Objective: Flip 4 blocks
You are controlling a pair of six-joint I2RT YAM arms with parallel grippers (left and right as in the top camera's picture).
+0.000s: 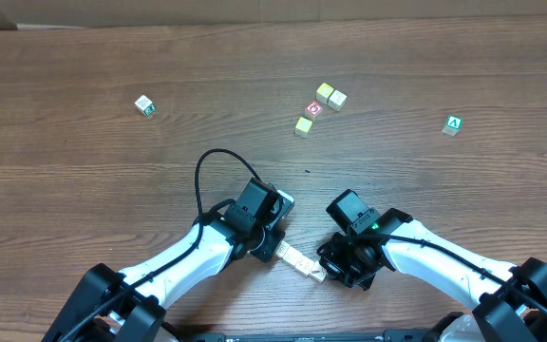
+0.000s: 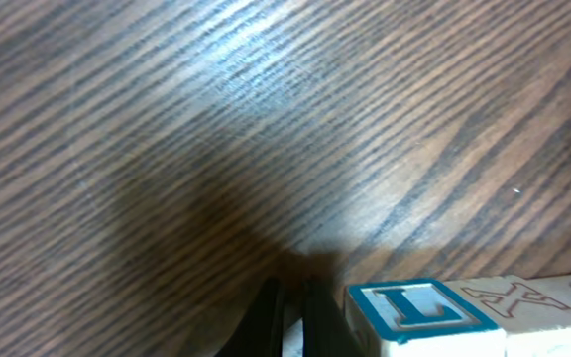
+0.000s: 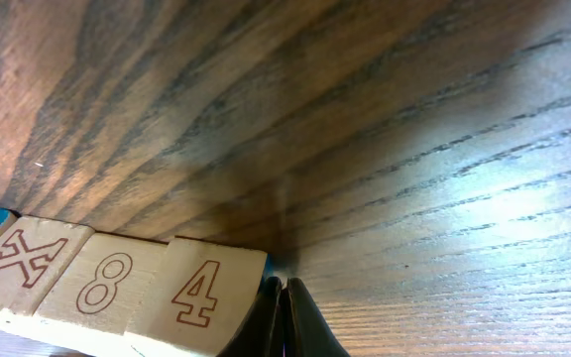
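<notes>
I see the table (image 1: 84, 57) filling the overhead view, wood grain running across it. My two arms come up from the bottom edge, the left arm (image 1: 188, 256) and the right arm (image 1: 444, 261), bent in toward each other. A black cable (image 1: 202, 171) loops up from the left one. The left gripper (image 1: 277, 247) is closed, its fingers (image 2: 266, 322) pressed together with nothing between them. The right gripper (image 1: 325, 274) is closed too, fingers (image 3: 271, 317) together, gripping nothing. The four blocks (image 1: 298, 259) lie on the table between the two grippers, butted side to side in one straight row. From overhead its long axis runs on a diagonal, from upper left by the left gripper down to lower right by the right gripper. I count them along the row as L (image 2: 419, 305) in a blue frame, then X (image 3: 23, 256), 8 (image 3: 104, 283) and 4 (image 3: 198, 295) in thin brown outline. The L end sits just beside the left fingers. The 4 end sits right against the right fingers, though I cannot tell whether they touch. Well apart, toward the far side of the table, are six loose cubes. Two are yellow cubes (image 1: 324, 92) and one is white, clustered with one red ring cube (image 1: 314, 109). The other two are green cubes: one far left (image 1: 143, 105), one far right (image 1: 453, 124).
</notes>
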